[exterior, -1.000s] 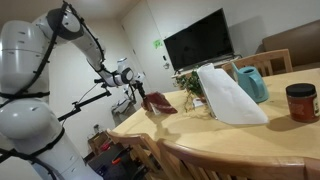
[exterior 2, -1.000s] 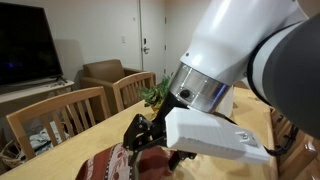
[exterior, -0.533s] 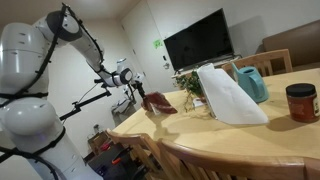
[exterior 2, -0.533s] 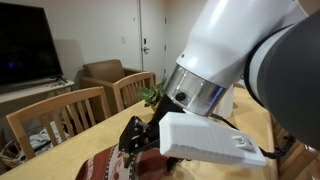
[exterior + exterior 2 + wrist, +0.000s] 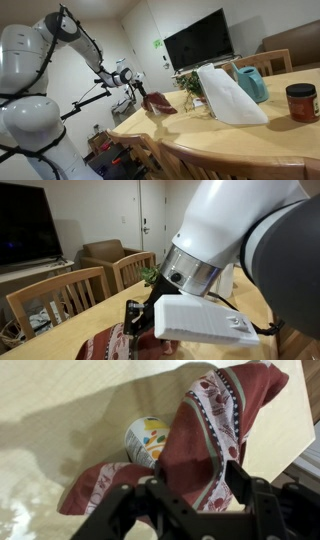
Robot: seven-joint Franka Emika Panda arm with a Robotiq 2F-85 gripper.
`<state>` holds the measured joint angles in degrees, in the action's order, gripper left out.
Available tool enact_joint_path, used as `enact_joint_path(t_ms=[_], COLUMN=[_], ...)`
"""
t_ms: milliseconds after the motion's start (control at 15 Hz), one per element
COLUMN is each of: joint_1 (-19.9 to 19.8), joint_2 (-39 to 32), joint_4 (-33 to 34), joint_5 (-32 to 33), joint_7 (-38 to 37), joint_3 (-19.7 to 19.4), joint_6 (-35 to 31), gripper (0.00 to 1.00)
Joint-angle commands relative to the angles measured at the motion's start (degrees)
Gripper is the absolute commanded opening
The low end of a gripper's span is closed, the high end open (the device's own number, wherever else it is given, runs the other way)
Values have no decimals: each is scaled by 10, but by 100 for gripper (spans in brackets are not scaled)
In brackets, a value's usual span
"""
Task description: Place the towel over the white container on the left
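A dark red patterned towel (image 5: pixel 215 420) lies bunched over a small white container with coloured dots (image 5: pixel 147 438) on the light wooden table; part of the container's side still shows. My gripper (image 5: pixel 197 485) is right above the towel. Its jaws stand apart, one on each side of a raised fold of the cloth. In both exterior views the gripper (image 5: pixel 138 92) (image 5: pixel 135 320) hovers at the table's end over the towel (image 5: pixel 158 102) (image 5: pixel 105 345). The container is hidden in both exterior views.
On the table stand a tall white bag (image 5: pixel 228 95), a teal jug (image 5: pixel 252 82), a black-lidded jar (image 5: pixel 300 102) and a small plant (image 5: pixel 190 82). Wooden chairs (image 5: pixel 60 292) line the table. A TV (image 5: pixel 200 40) hangs behind. The table edge (image 5: pixel 290 440) is close to the towel.
In an exterior view the wrist has shifted slightly to the left and down over the towel. The towel and container have not visibly moved.
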<state>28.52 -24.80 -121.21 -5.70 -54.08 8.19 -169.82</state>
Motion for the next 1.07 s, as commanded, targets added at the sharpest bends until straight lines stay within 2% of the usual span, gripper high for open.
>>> enact_joint_path(t_ms=[0, 133, 267, 467, 600, 1000], joint_1=[25, 30, 36, 42, 45, 40], joint_2=[1, 1, 5, 11, 13, 39], joint_4=[13, 14, 11, 4, -1, -50], joint_5=[6, 8, 12, 13, 15, 8], joint_7=[-10, -9, -11, -13, -11, -6], joint_3=[-26, -32, -40, -49, -54, -62], joint_6=[18, 19, 16, 11, 7, -44], gripper=[33, 17, 6, 1, 5, 5])
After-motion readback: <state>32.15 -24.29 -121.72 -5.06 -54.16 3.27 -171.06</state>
